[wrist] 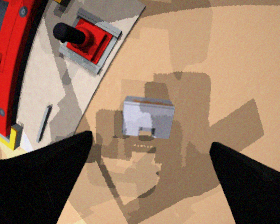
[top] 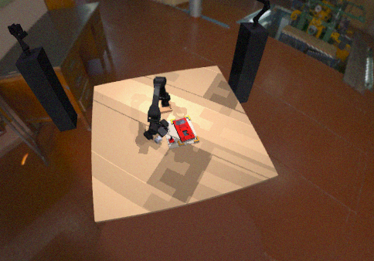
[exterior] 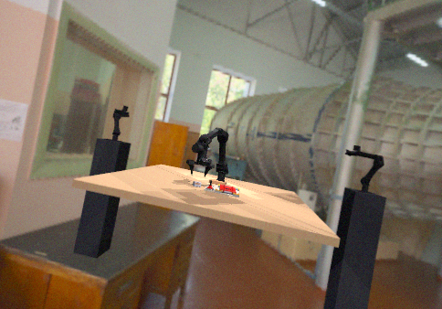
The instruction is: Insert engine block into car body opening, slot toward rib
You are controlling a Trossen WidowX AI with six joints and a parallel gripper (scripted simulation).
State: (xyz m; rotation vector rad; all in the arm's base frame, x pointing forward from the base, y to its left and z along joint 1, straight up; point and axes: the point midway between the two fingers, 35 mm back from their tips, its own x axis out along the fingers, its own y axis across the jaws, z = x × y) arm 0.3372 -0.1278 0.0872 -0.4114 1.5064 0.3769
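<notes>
The engine block point(wrist: 148, 117) point(top: 158, 138) point(exterior: 196, 184) is a small grey block with a slot. It lies on the table, beside the white base plate point(wrist: 58, 90). The red car body point(wrist: 7, 36) point(top: 183, 129) point(exterior: 229, 189) sits on that plate. A small red and black piece point(wrist: 84, 38) stands on the plate near the body. My gripper point(wrist: 153, 143) point(top: 152, 135) point(exterior: 199, 168) is open and empty. It hangs above the engine block, with one finger on each side of it in the wrist view.
The tan table top point(top: 127, 184) point(exterior: 274, 209) carries everything. Two black pillars with camera arms point(top: 247, 57) point(top: 42, 88) stand beside the table. The arm's base point(top: 165, 108) stands behind the plate.
</notes>
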